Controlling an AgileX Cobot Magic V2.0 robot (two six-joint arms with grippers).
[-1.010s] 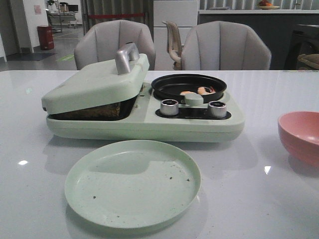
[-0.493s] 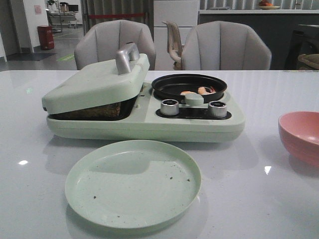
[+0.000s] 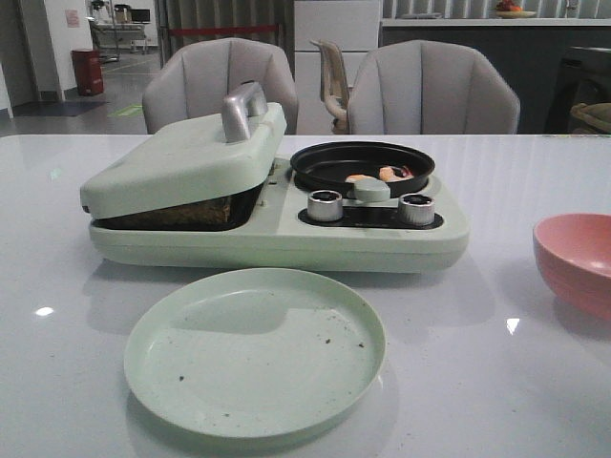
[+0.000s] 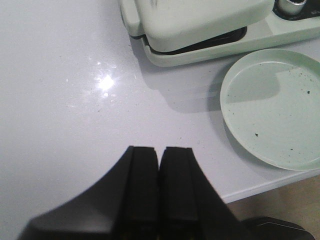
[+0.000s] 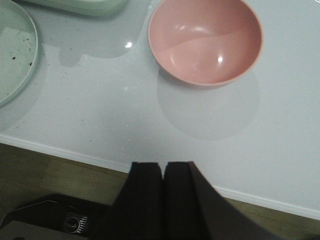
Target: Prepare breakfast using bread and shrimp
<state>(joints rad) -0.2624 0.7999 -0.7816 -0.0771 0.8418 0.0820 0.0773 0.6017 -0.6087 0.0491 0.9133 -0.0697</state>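
Note:
A pale green breakfast maker [image 3: 286, 234] stands mid-table. Its lid [image 3: 181, 157] is nearly down over the grill side, and a brown bread edge [image 3: 186, 212] shows in the gap. A few pink-orange shrimp [image 3: 382, 175] lie in the black round pan [image 3: 363, 162] on its right side. An empty pale green plate [image 3: 255, 350] sits in front; it also shows in the left wrist view [image 4: 275, 107]. My left gripper [image 4: 158, 150] is shut and empty over the table's near left. My right gripper [image 5: 163, 165] is shut and empty over the table's front edge. Neither gripper shows in the front view.
An empty pink bowl [image 3: 578, 260] stands at the right, also in the right wrist view [image 5: 205, 40]. Two silver knobs [image 3: 325, 205] sit on the maker's front. Two grey chairs [image 3: 430, 91] stand behind the table.

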